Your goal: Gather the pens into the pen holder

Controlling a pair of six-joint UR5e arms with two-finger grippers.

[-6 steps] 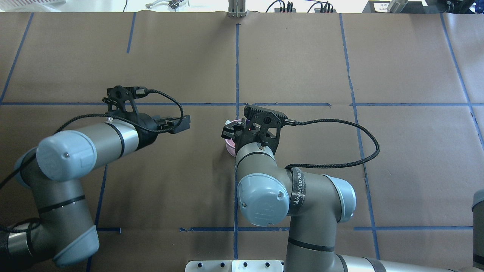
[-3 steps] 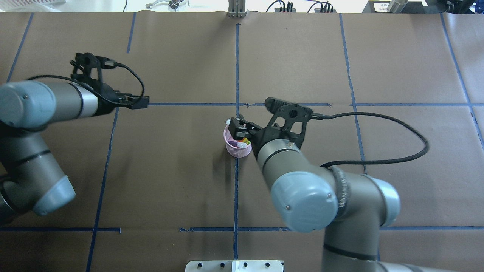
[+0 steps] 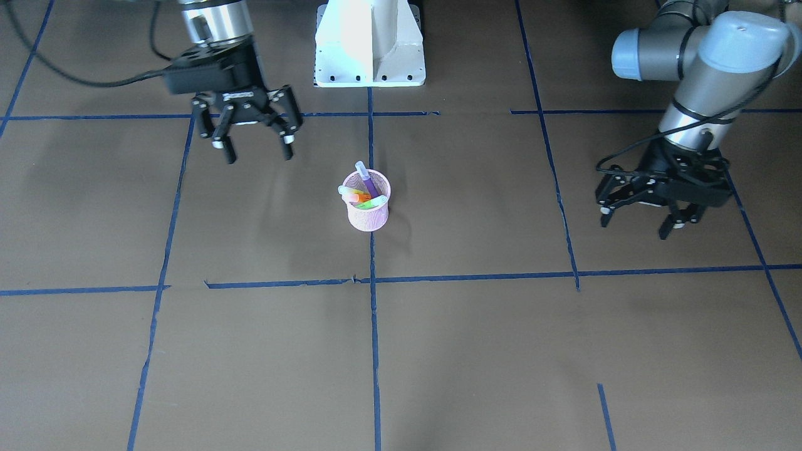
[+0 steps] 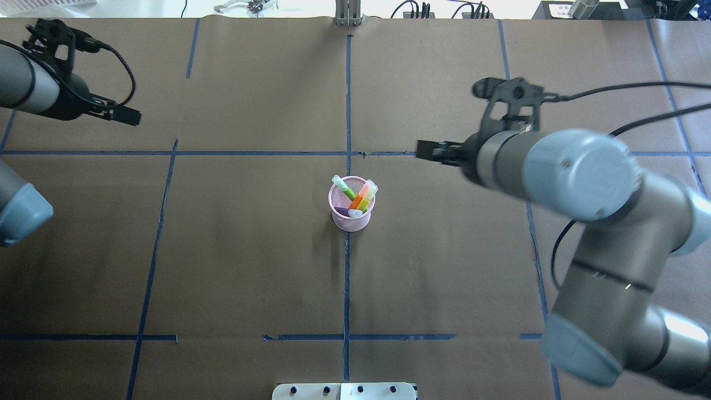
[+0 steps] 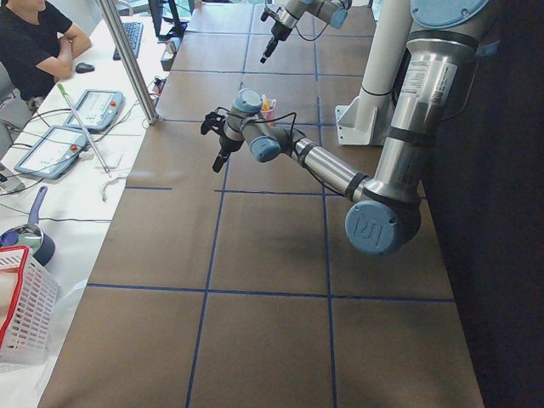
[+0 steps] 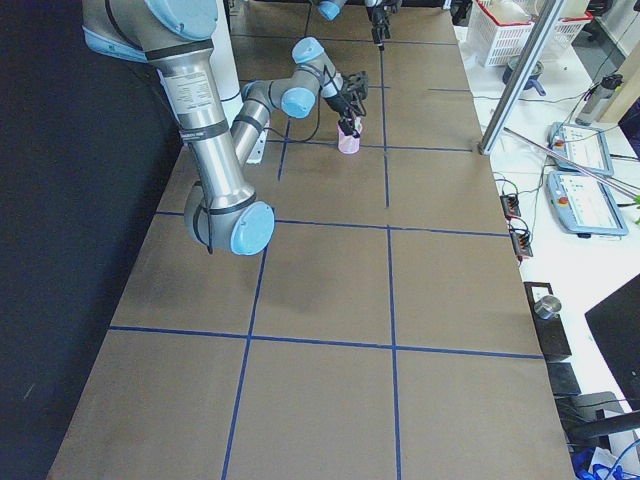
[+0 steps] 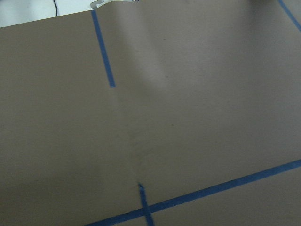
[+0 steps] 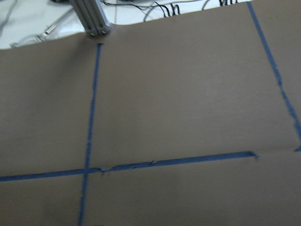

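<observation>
The pink mesh pen holder [image 3: 368, 213] stands upright at the table's middle, also in the overhead view [image 4: 350, 218]. The purple pen [image 3: 366, 177], orange pen, yellow pen and green pen [image 3: 371, 202] all stand leaning inside it, cap ends up. My right gripper [image 3: 259, 153] is open and empty, raised and well off to the holder's side; it shows in the overhead view [image 4: 427, 150]. My left gripper [image 3: 636, 227] is open and empty, far off on the other side, also in the overhead view [image 4: 130, 116]. The wrist views show paper and tape, with cables and a metal post past the paper's edge.
Brown paper with blue tape lines [image 4: 347, 278] covers the table. The robot's white base plate [image 3: 369, 78] is at the near edge between the arms. Operators' tablets [image 6: 580, 150] and a white basket [image 5: 21, 314] lie off the table's far side.
My right gripper has left the pen holder and swung away to the right and farther out. My left arm has drawn back to the far left. All four pens now show uncovered in the holder.
</observation>
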